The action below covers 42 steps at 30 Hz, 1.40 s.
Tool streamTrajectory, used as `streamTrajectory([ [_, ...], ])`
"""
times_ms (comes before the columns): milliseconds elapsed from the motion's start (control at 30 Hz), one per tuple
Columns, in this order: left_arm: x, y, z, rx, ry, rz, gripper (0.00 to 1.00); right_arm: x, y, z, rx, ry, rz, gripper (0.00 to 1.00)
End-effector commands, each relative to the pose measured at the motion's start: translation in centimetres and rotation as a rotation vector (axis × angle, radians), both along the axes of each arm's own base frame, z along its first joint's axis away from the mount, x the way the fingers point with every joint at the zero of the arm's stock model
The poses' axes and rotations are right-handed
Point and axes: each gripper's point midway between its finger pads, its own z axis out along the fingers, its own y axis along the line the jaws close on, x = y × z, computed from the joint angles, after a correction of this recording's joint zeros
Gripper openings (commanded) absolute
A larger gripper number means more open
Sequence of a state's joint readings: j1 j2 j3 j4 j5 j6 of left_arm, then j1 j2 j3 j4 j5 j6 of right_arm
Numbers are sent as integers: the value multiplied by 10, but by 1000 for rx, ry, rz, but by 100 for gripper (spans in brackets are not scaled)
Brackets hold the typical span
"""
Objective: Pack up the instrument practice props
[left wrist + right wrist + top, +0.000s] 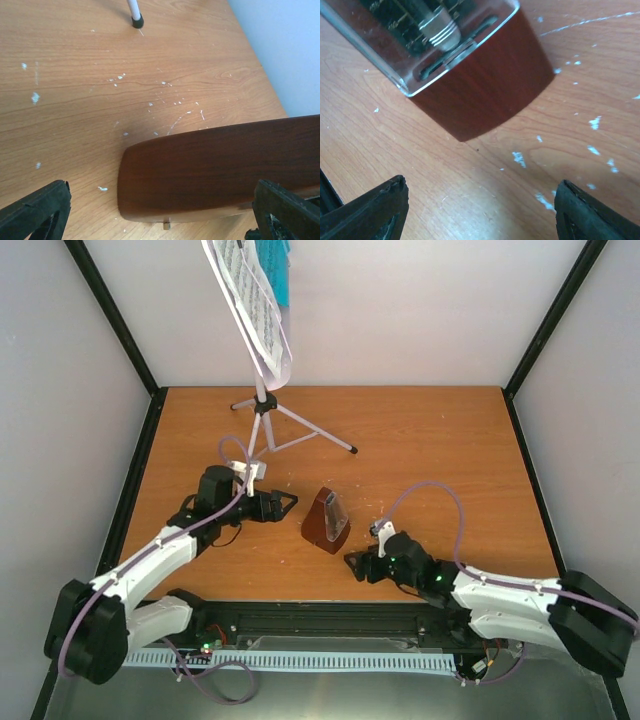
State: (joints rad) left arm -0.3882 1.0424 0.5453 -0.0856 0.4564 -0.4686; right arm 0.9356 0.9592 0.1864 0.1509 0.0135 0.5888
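The small brown pyramid metronome (327, 521) with a clear cover stands mid-table between both arms. My left gripper (285, 505) is open just left of it; in the left wrist view its brown back (215, 170) fills the space ahead of the spread fingers (35, 212). My right gripper (355, 565) is open near the metronome's front right; the clear cover (420, 40) lies beyond the fingers (370, 212), with bare table between them. The silver-white music stand (262, 425) stands at the back, holding white sheet music (255, 305) and a teal booklet (281, 275).
One rubber-tipped stand foot (136, 19) rests on the wooden table (440, 450) ahead of the left gripper. White walls and black frame posts (112, 315) enclose the table on three sides. Pale paint flecks (520, 159) mark the wood.
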Motion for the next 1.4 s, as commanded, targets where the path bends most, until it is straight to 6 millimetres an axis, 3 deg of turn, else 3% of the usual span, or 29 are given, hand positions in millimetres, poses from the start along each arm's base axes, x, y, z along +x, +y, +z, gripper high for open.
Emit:
streamTrajectory([
  [0, 6, -19, 10, -104, -16, -78, 99, 10, 28, 20, 67, -82, 5, 79],
  [267, 24, -28, -5, -92, 4, -90, 99, 20, 52, 21, 53, -136, 17, 87],
  [500, 29, -34, -21, -76, 28, -121, 100, 24, 58, 14, 62, -133, 2, 88],
  [800, 17, -60, -33, -92, 59, -220, 100, 38, 37, -2, -17, -102, -147, 87],
  [1167, -24, -106, -40, -138, 116, -317, 99, 44, -4, 7, -58, -120, -287, 89],
  [1367, -26, -105, -32, -131, 87, -274, 99, 34, -19, 24, -41, -154, -268, 96],
])
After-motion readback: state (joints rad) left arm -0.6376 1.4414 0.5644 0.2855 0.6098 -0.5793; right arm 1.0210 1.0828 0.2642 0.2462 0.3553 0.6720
